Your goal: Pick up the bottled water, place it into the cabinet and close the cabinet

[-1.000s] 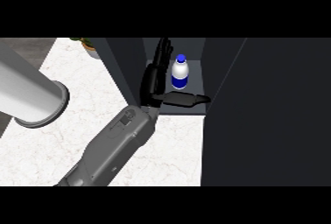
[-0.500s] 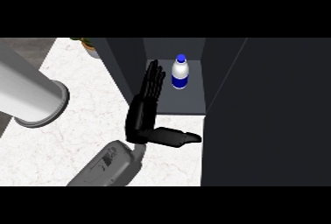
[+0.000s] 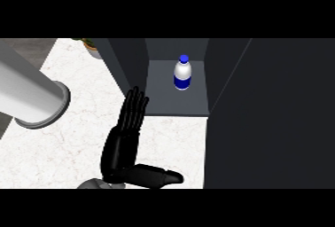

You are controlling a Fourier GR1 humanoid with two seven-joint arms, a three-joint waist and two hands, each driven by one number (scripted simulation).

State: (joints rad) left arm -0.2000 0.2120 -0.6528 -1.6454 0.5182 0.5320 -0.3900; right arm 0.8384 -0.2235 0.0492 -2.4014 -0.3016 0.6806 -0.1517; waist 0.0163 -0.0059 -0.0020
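Pulled robot hand (image 3: 119, 153) back toward lower centre since the earlier frame; released now, stretched straight up-frame, grasping nothing. Leaves bottle (image 3: 182, 74) standing upright, cap (image 3: 184, 57) on top, long axis vertical, alone inside open cabinet (image 3: 177, 103) at upper centre, well apart from robot hand over counter (image 3: 59, 150).

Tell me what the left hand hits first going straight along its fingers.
Likely the dark grey cabinet's left wall, just ahead of the black left hand and its straight fingers; depth is unclear.
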